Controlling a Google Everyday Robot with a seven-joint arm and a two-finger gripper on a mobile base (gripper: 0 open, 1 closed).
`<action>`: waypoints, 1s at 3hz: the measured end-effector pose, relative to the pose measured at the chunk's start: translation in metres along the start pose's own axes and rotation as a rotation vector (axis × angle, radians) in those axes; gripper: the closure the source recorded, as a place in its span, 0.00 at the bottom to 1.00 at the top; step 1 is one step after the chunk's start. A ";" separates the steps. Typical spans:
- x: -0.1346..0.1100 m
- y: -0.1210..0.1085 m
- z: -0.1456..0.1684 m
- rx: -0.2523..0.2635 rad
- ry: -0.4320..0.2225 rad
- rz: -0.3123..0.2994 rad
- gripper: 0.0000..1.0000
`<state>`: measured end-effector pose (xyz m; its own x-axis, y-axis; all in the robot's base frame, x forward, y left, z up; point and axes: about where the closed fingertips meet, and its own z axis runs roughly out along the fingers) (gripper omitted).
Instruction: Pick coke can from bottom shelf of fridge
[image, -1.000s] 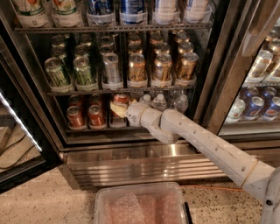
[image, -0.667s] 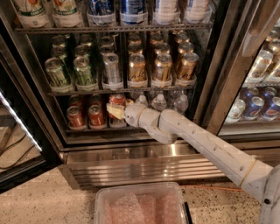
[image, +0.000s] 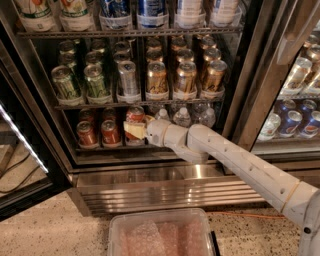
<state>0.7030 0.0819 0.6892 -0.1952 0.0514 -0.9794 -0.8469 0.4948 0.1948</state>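
The fridge (image: 165, 187) stands open with a black interior and wire racks. On the bottom shelf (image: 107, 146) stand three red coke cans: one at the left (image: 86, 134), one beside it (image: 110, 132), and a third (image: 134, 116) further right. My gripper (image: 131, 130) reaches in from the right at the end of the white arm (image: 235, 162), and its pale fingers sit at the third can, covering its lower half. Clear water bottles (image: 182, 117) stand on the same shelf behind the wrist.
Green cans (image: 80, 82), a silver can (image: 127, 79) and gold-brown cans (image: 185, 77) fill the rack above. A clear plastic bin (image: 162, 232) with bubble wrap lies on the floor in front. A second cooler section with blue cans (image: 295, 122) is at the right. The open door (image: 22, 145) is at the left.
The gripper has moved a little along the bottom shelf, gripping the third red can. The other cans have not moved.
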 end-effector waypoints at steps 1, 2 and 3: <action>0.004 0.012 -0.035 -0.073 0.049 0.066 1.00; 0.005 0.026 -0.064 -0.136 0.097 0.116 1.00; -0.002 0.039 -0.091 -0.175 0.114 0.141 1.00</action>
<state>0.6249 0.0219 0.7033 -0.3639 0.0065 -0.9314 -0.8780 0.3314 0.3454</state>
